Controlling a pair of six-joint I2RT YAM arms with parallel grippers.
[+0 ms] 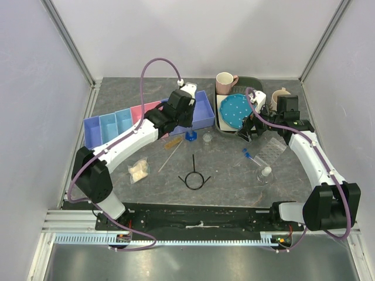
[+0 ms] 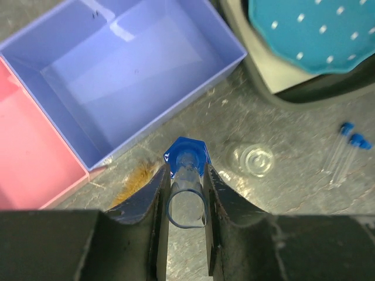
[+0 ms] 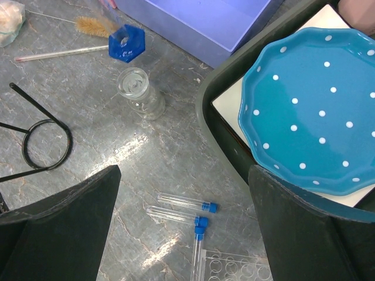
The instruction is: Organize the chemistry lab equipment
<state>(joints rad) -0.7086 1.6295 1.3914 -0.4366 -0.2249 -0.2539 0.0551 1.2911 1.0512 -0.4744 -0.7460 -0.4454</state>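
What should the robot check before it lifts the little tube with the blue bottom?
1. Left tool has a finger on each side of the cylinder: ok.
2. Left tool is squeezing it tightly enough to lift: cannot tell.
3. Cylinder stands upright on its blue base: ok.
4. Beaker is apart from the cylinder, so it should not get bumped: ok.
5. The purple bin right beside it has room: ok.
6. Right tool is open and off by the plate, out of the way: ok.
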